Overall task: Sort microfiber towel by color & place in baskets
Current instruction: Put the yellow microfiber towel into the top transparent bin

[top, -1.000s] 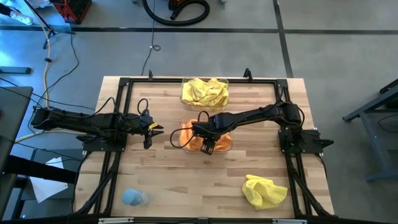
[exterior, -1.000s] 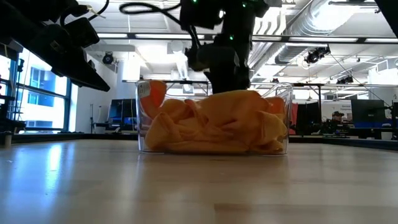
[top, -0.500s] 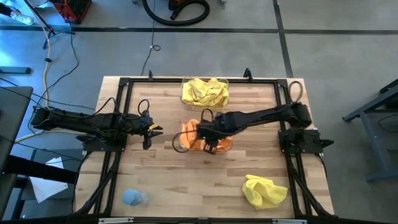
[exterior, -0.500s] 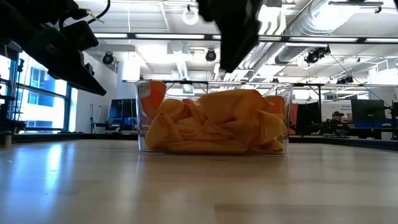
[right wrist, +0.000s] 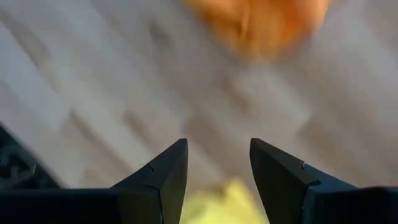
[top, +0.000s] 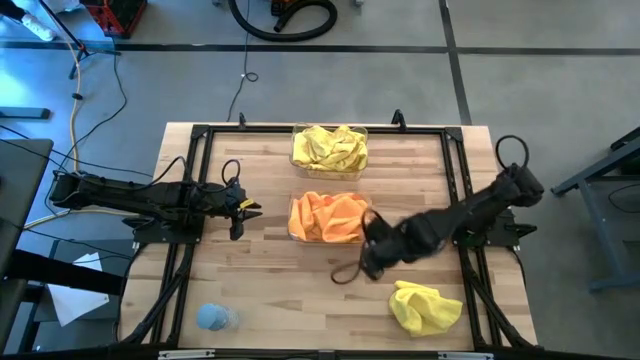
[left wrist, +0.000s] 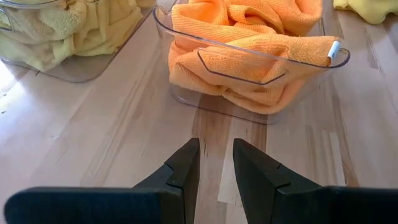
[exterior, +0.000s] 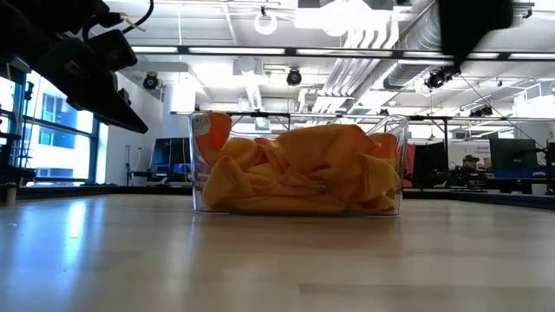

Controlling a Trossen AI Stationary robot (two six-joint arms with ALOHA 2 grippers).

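Several orange towels [top: 328, 217] lie rumpled in the middle see-through basket [top: 291, 222]; they also show in the low view [exterior: 295, 173] and the left wrist view [left wrist: 249, 37]. Yellow towels [top: 328, 148] fill the far basket [top: 297, 130]. One loose yellow towel [top: 425, 306] lies on the table at the near right. My right gripper [top: 370, 262] is open and empty between the orange basket and the loose yellow towel; its fingers show apart [right wrist: 217, 155]. My left gripper [top: 252, 208] waits left of the orange basket, open and empty [left wrist: 216, 155].
A small pale blue lump [top: 213, 317] lies at the table's near left. A black metal frame [top: 190, 190] runs around the table's edges. Bare wood shows between the orange basket and the near edge.
My right gripper has come up from the orange basket and swung toward the table's near edge and right, toward the loose yellow towel. The orange towels stay in their basket.
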